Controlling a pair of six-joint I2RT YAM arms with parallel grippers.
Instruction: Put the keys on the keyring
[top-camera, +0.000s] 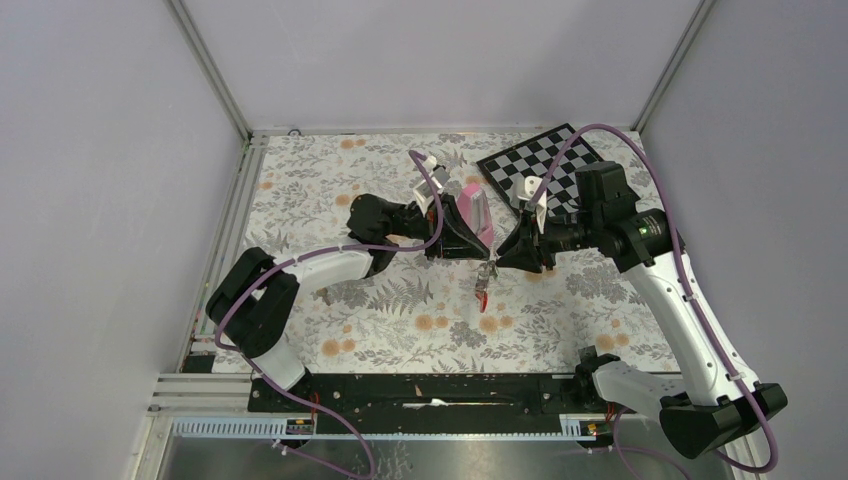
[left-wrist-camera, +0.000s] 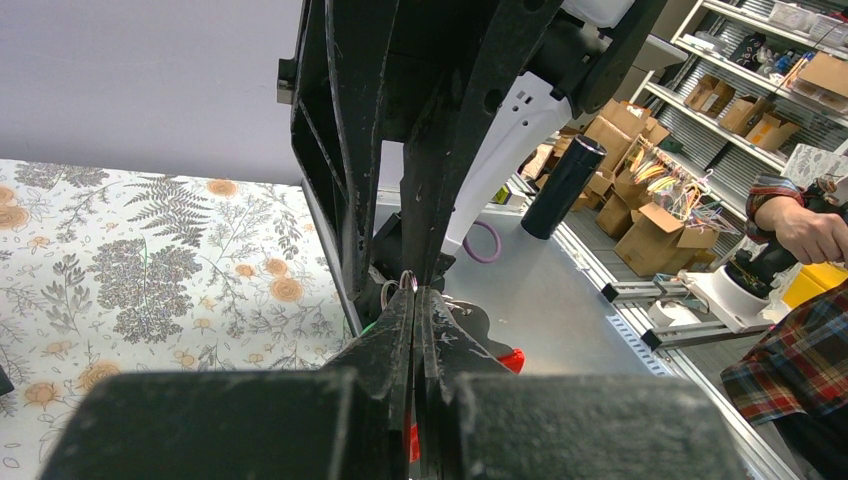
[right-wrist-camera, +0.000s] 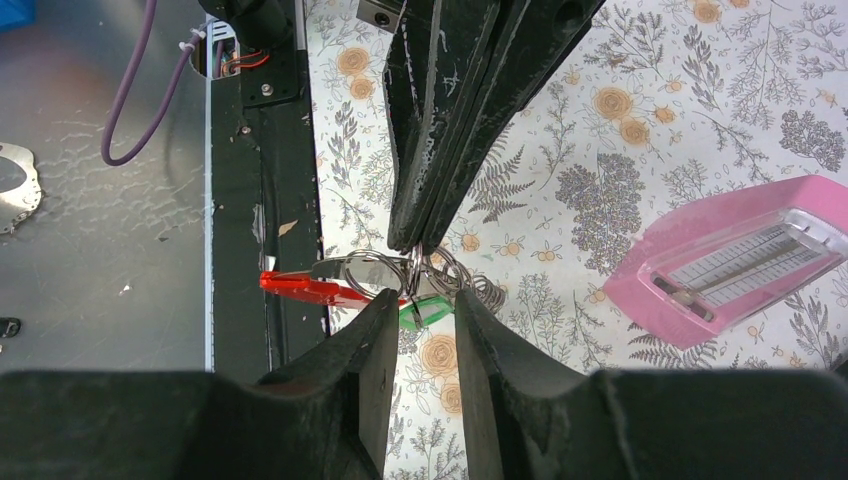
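Keyring (right-wrist-camera: 370, 272) clenched in left gripper (right-wrist-camera: 415, 248); right gripper (right-wrist-camera: 422, 300) brackets green key (right-wrist-camera: 430, 312), grip unclear. Handover step, prob. Nxt: close right gripper, open left.

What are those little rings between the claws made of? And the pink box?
Rings: probably steel wire; thin, silvery, glinting loops. Pink box: likely plastic; smooth, evenly coloured pink shell, with a pale ruled panel set in one face.

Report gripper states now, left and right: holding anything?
Left gripper: jaws closed, pinching a thin metal ring.
Right gripper: jaws part open around a green piece of the same bundle.
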